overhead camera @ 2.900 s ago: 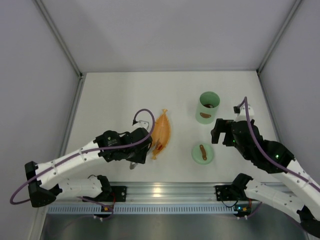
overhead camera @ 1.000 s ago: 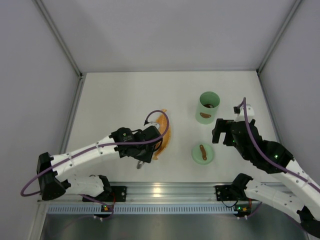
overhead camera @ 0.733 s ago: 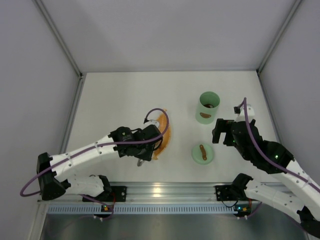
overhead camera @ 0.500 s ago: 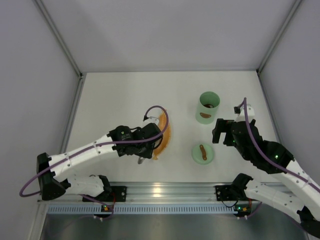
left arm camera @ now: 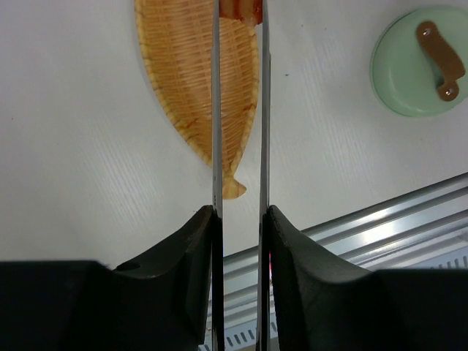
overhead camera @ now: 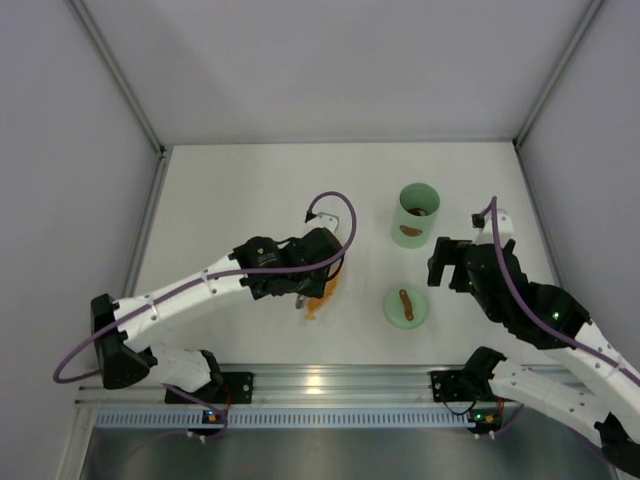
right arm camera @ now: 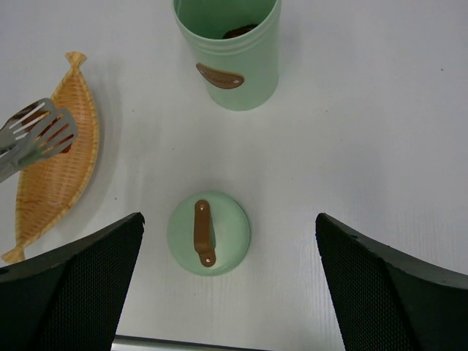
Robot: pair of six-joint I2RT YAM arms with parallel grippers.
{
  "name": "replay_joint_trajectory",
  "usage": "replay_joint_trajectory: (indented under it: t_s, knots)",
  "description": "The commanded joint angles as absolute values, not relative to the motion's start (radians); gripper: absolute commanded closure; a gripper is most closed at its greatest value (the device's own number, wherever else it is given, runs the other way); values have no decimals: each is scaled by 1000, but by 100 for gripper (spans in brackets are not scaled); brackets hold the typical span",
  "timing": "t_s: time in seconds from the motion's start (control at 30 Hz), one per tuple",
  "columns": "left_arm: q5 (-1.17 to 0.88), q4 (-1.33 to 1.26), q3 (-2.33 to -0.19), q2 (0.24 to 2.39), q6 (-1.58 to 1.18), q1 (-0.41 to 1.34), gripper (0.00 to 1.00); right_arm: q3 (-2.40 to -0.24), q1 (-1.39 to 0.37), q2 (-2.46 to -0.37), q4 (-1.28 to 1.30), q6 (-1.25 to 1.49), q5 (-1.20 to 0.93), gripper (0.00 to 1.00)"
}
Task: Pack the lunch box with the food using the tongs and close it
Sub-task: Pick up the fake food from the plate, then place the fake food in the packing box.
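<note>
top external view: the left arm's wrist covers most of the orange leaf-shaped tray (overhead camera: 318,300), leaving only its near tail in sight, and the silver end of the tongs shows just left of that tail.

left wrist view: the left gripper (left arm camera: 238,219) is clamped on the tongs (left arm camera: 216,110), pressing the two thin silver arms almost parallel. their tips run off the top edge, where a reddish piece of food (left arm camera: 238,7) is cut off between them.

right wrist view: the slotted tong tips sit over the far half of the tray with something dark red showing between them. whether it is lifted or resting on the weave cannot be told.

the lunch box (right arm camera: 228,62), a pale mint-green tub with a brown oval mark on its near side, stands upright and open at the far right of the white table (overhead camera: 230,190), well apart from the tray. a dark piece lies inside it. its flat green lid (right arm camera: 208,232), with a brown strap handle, lies on the table just near of the tub. the right gripper (overhead camera: 445,265) hangs above the lid, jaws spread wide and holding nothing.
</note>
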State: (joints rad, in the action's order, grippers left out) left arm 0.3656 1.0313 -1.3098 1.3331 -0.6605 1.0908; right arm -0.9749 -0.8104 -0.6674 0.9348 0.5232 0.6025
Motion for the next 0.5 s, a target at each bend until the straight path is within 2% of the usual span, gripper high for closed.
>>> replay_joint_trajectory:
  t_s: [0.0, 0.47]
  knots:
    - [399, 919, -1419, 1389, -608, 1088, 62, -988, -821, -646, 945, 515, 647, 1]
    - [397, 746, -1862, 1715, -424, 1069, 61, -1020, -821, -592, 1008, 528, 693, 1]
